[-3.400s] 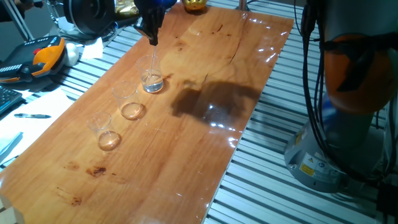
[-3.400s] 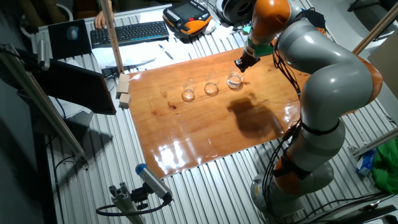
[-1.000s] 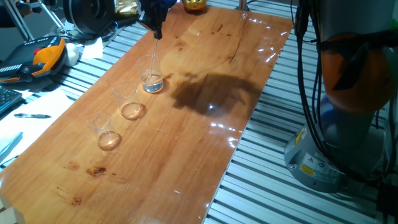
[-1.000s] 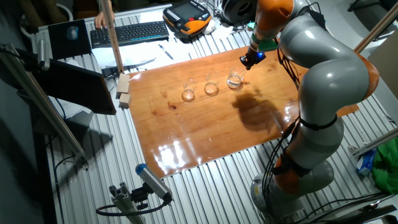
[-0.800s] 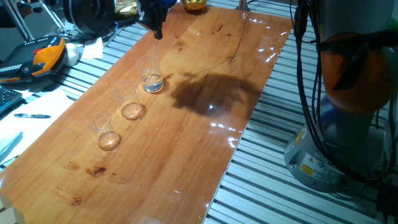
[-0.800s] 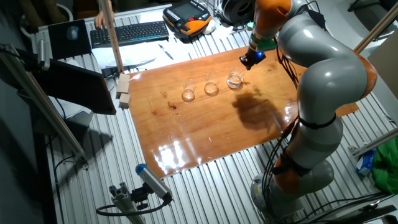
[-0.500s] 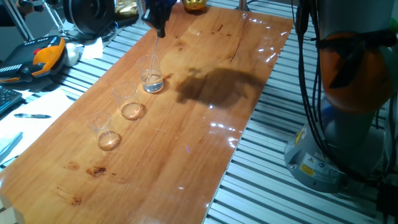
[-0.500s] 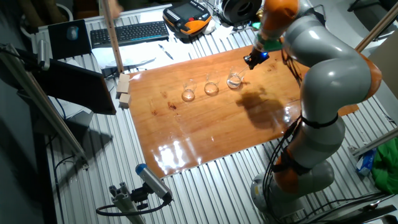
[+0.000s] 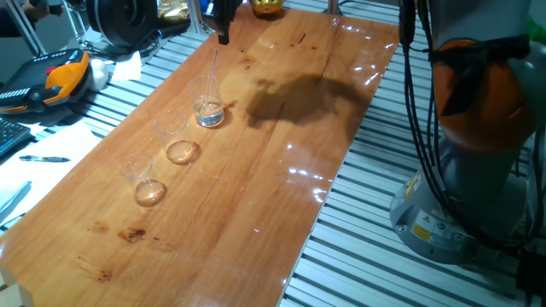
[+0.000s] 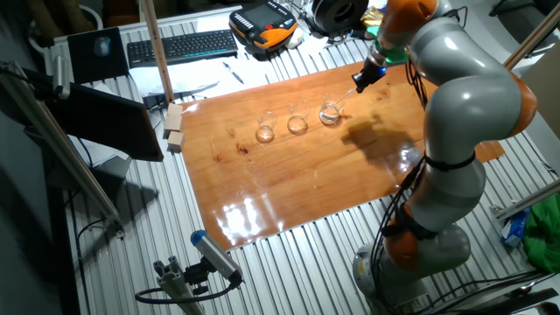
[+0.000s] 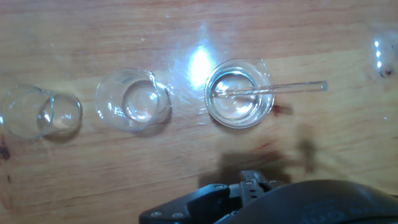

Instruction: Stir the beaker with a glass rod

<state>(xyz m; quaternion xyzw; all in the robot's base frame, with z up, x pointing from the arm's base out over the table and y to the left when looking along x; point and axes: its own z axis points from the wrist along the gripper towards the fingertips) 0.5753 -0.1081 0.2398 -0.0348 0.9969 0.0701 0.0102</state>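
The beaker (image 9: 209, 107) (image 10: 330, 112) with the colourless bottom stands at the end of a row of three on the wooden table. In the hand view the beaker (image 11: 238, 93) is seen from above. The glass rod (image 9: 213, 72) (image 11: 292, 88) has its lower end inside the beaker, leans on the rim, and its upper end sticks out free. My gripper (image 9: 223, 30) (image 10: 371, 77) hangs above and beyond the rod's top end. It holds nothing, and its fingers do not touch the rod.
Two beakers with amber-tinted bottoms (image 9: 177, 141) (image 9: 145, 183) stand in line beside the task's beaker. Off the table's left side lie an orange-black pendant (image 9: 64, 77), a keyboard (image 10: 179, 45) and wooden blocks (image 10: 175, 127). The arm's base (image 9: 461, 213) stands to the right.
My gripper has let go of the rod and moved level away from the beaker. The rod stays leaning in the beaker.
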